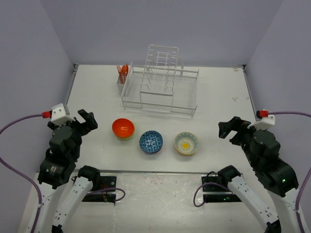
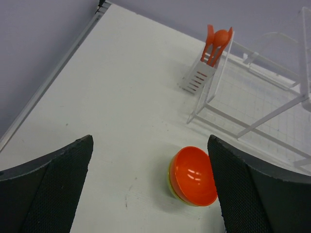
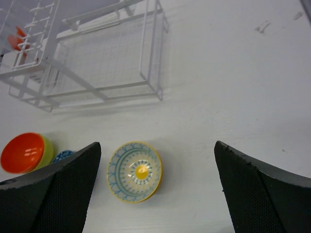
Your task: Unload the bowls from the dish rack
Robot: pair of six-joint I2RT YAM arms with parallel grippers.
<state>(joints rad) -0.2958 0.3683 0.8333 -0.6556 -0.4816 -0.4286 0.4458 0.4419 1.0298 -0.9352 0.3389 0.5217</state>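
The white wire dish rack [image 1: 160, 90] stands at the back of the table and holds no bowls; it also shows in the left wrist view [image 2: 262, 102] and the right wrist view [image 3: 97, 68]. Three piles stand in a row in front of it: the plain orange bowl [image 1: 123, 128] nested in the lime green bowl [image 2: 171, 182], the blue patterned bowl [image 1: 151, 141], and the white bowl with yellow centre [image 1: 186, 143]. My left gripper [image 1: 83, 122] is open, left of the orange bowl [image 2: 194, 175]. My right gripper [image 1: 228, 130] is open, right of the yellow-centre bowl [image 3: 135, 171].
Orange utensils [image 1: 123, 73] stand in the rack's side cup at its left end, also in the left wrist view [image 2: 216, 43]. The table's raised edges [image 1: 73, 87] run along both sides, with grey walls behind.
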